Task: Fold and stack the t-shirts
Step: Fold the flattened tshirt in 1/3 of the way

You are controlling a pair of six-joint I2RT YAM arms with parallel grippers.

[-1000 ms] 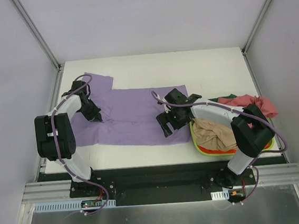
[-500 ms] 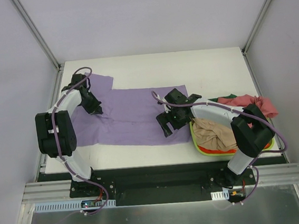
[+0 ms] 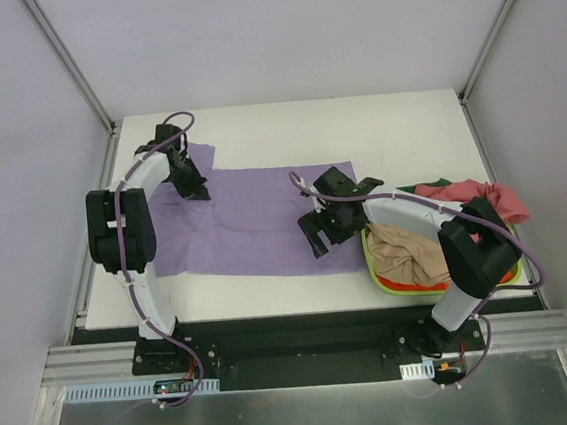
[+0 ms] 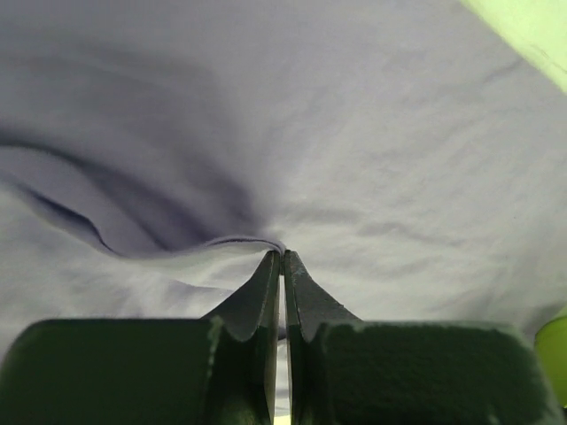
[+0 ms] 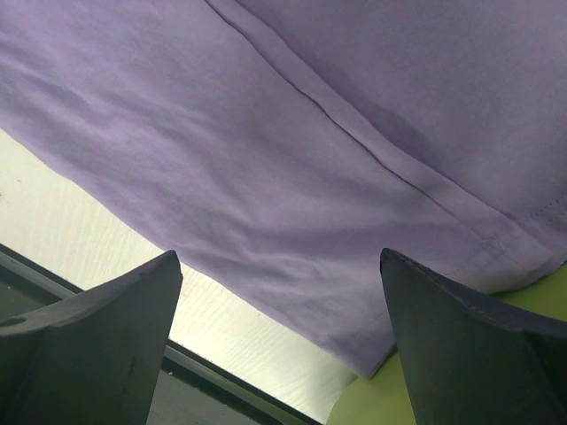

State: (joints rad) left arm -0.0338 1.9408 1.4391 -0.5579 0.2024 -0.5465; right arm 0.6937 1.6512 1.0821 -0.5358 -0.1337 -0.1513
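4 shirts, 1 basket, 2 arms w/ 2 sets of fingers.

1 purple shirt (image 3: 255, 225) is the big one. It lies spread out on the counter (image 3: 356, 125), left of the basket (image 3: 370, 264). One near corner comes right up to the basket rim.

1 tan shirt (image 3: 405, 251) sits bunched up inside the basket.

1 red shirt (image 3: 473, 196) is crumpled at the far right side of the basket.

1 green shirt (image 3: 437, 184) shows only as a small dark bit at the far side of the basket, touching the red one.

An orange-red bit (image 3: 411, 287) peeks out under the tan shirt by the near rim of the basket. Can't tell what it is.

L fingers (image 4: 283, 266) are well away from the basket, at the far end of the purple shirt. They are closed tight & pinch a small fold of the purple shirt. The cloth bunches into wrinkles that run to the tips.

R fingers (image 3: 312, 236) hang just left of the basket, over the near edge of the purple shirt. They are spread wide w/ nothing btwn them, only cloth below.
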